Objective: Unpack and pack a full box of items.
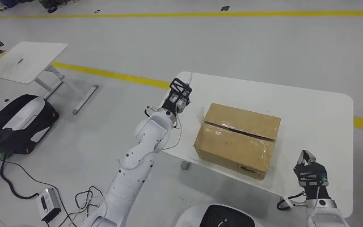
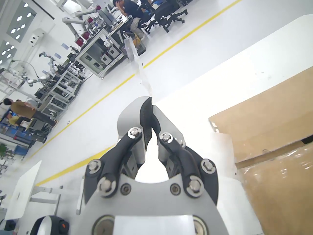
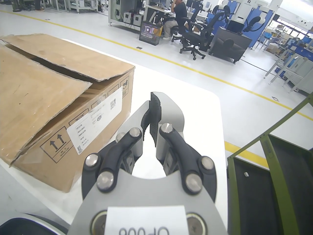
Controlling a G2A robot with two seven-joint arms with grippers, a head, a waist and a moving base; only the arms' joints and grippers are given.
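A brown cardboard box (image 1: 238, 136) stands mid-table, its top flaps loose with a gap along the seam (image 3: 49, 64). My left gripper (image 2: 150, 103) is raised beside the box's left end, near the table's left edge (image 1: 180, 93). It is shut on a thin strip of clear tape (image 2: 137, 64) that sticks out past its fingertips. Clear tape still wraps part of the box (image 2: 281, 172). My right gripper (image 3: 154, 101) is shut with nothing in it, at the front right of the table (image 1: 309, 164), beside the box's labelled end (image 3: 95, 121).
The white table (image 1: 317, 108) has bare room behind and to the right of the box. A green-framed black cart (image 3: 269, 172) stands off the table's right side. A small white side table (image 1: 31, 59) and a black machine base (image 1: 22, 122) are on the floor at left.
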